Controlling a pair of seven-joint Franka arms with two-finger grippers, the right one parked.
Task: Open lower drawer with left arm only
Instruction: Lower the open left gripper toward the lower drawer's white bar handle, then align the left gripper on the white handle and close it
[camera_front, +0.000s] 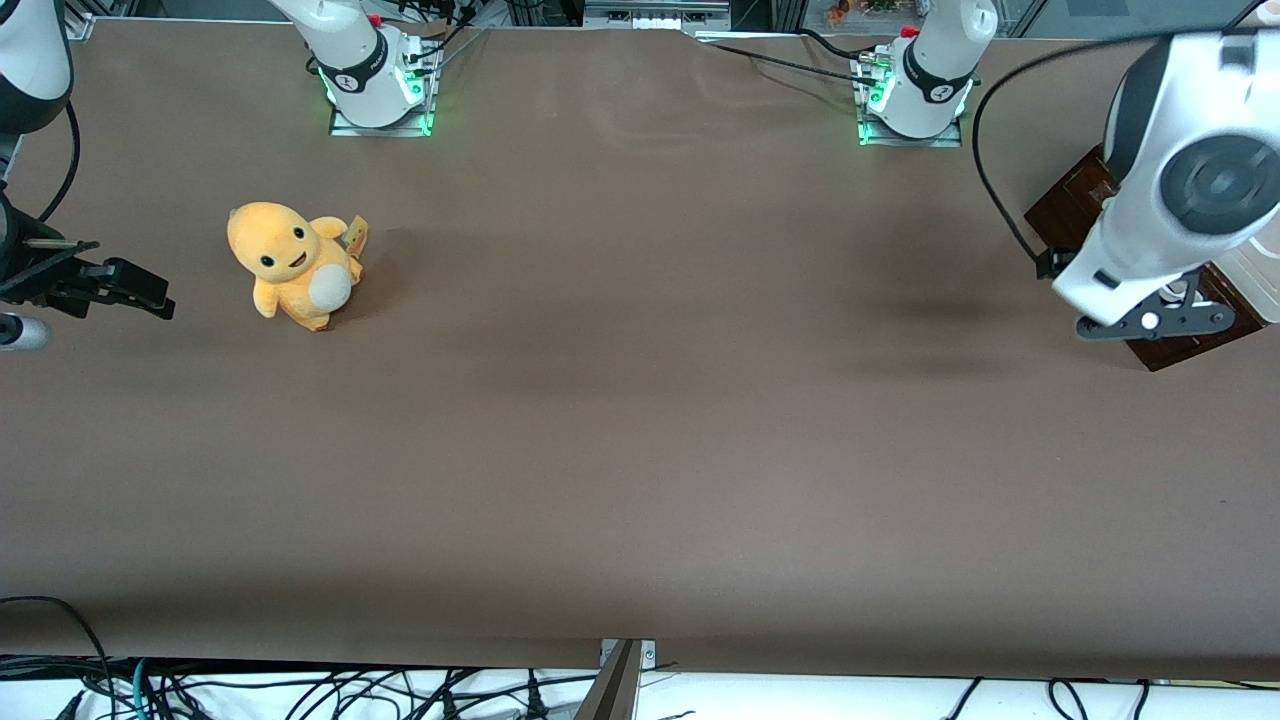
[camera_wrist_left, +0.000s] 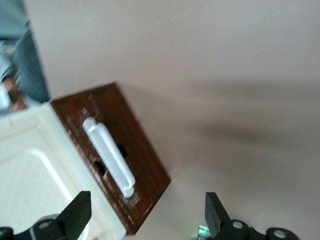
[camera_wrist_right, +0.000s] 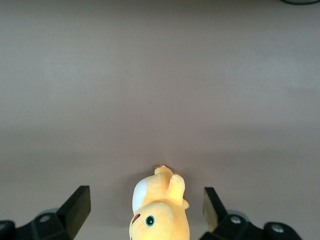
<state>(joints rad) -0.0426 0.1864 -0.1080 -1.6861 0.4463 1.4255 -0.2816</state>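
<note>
So from where I'm sitting, the left arm (camera_front: 1190, 190) is hanging over the working arm's end of the table (camera_front: 640, 420), right above the cabinet (camera_wrist_left: 30, 170). The gripper (camera_wrist_left: 145, 220) hovers above the drawer front without touching anything. In the left wrist view both black fingers (camera_wrist_left: 77, 212) are spread wide apart with the cabinet and its drawer front in view between them, so it's wide open and has hold of nothing.

The lower drawer (camera_wrist_left: 120, 150) is the dark-brown wooden front sitting against the cream cabinet body, with one long white bar handle (camera_wrist_left: 109, 156) running along it. I can see two dark openings in the wood under the handle. I can't tell from the wrist view how far it's pulled, and none of its inside shows, so I've no idea what's in it. In the front view the arm's wrist covers most of it and only dark-brown corners poke out from underneath.

Count-wise: one cabinet, one drawer front I can make out, one handle on it. One yellow plush toy (camera_front: 293, 263) stands way off toward the parked arm's end of the table, well apart from the drawer. It's got a white belly and faces the front camera. Two arm bases with green lights sit along the table edge farthest from that camera.
</note>
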